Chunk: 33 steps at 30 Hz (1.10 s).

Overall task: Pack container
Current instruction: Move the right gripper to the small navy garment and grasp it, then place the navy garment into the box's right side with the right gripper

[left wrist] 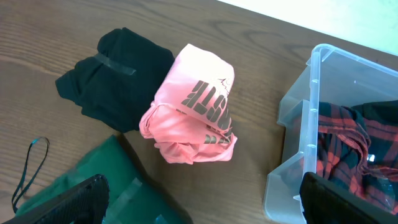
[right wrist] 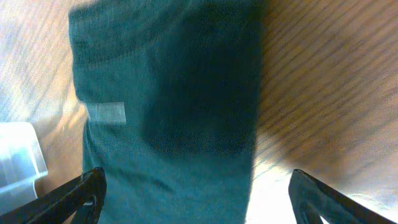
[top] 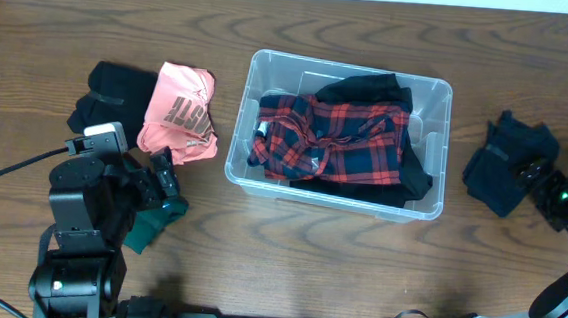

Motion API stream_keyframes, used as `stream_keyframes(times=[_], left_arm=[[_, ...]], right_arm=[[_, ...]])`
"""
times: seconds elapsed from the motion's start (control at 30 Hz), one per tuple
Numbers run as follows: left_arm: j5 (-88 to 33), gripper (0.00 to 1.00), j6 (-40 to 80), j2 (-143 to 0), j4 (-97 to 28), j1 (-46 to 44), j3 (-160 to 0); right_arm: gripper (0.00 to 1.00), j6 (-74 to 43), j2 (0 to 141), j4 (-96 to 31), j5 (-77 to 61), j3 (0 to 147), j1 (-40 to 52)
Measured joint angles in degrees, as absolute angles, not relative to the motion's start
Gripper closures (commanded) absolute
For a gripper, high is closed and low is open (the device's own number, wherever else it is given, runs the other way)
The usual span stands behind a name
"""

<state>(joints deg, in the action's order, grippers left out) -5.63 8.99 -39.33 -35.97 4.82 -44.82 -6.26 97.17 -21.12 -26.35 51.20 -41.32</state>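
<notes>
My right claw (right wrist: 196, 179) hangs spread over the dark folded garment (right wrist: 168, 93) right of the container (top: 436, 140), likely to grab it for packing; my left claw (left wrist: 202, 186), also spread, hovers over green cloth (left wrist: 118, 169) left of it.

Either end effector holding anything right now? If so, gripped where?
Nothing is held. The left end effector is open above a green folded garment; the right end effector is open above a dark folded garment.
</notes>
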Motion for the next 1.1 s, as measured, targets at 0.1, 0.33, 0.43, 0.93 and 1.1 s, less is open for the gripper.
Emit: stream_keyframes(times=[0.1,0.33,0.43,0.93,1.1], left_arm=[[-5.63,0.02,8.99,-39.33,-35.97,4.82,-44.82],[-5.63,0.02,8.99,-39.33,-35.97,4.82,-44.82],[-5.63,0.02,8.97,-39.33,-35.97,4.82,-44.82],[-5.65,0.02,8.97,-39.33,-35.94,4.82,-44.82],[-5.63,0.02,8.99,-39.33,-35.88,4.82,-44.82]], right_arm=[[0.09,-6.33,97.47,-18.72,-27.09,49.32,-41.17],[0.18,-6.24,99.81,-14.68,-28.42,48.64,-40.93],[0.42,-5.72,101.1,-13.17,-29.02,48.88,-40.93],[0.99,-6.63,102.74,-15.49,-34.74,49.91,-40.91],[0.99,-6.98,95.26,-23.79,-35.14,54.37,-39.4]])
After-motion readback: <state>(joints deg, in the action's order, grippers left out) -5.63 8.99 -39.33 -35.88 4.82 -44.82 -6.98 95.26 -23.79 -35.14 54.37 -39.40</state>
